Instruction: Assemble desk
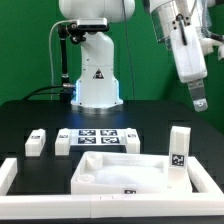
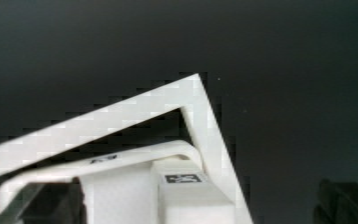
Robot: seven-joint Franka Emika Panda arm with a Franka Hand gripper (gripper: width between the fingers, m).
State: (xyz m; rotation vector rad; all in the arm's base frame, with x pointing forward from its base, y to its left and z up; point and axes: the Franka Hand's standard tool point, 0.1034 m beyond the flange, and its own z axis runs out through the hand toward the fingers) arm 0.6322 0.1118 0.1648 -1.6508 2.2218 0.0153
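Observation:
The white tray-like tabletop lies at the front of the black table. One white leg stands upright with its tag showing, by the tabletop's corner on the exterior view's right. Two more legs lie to the exterior view's left. My gripper hangs well above the upright leg, open and empty. In the wrist view the tagged leg shows between the dark fingertips of my gripper, far below them. A fourth leg lies at the marker board's right end in the exterior view.
The marker board lies behind the tabletop, in front of the robot base. White border rails frame the front and sides, and a rail corner shows in the wrist view.

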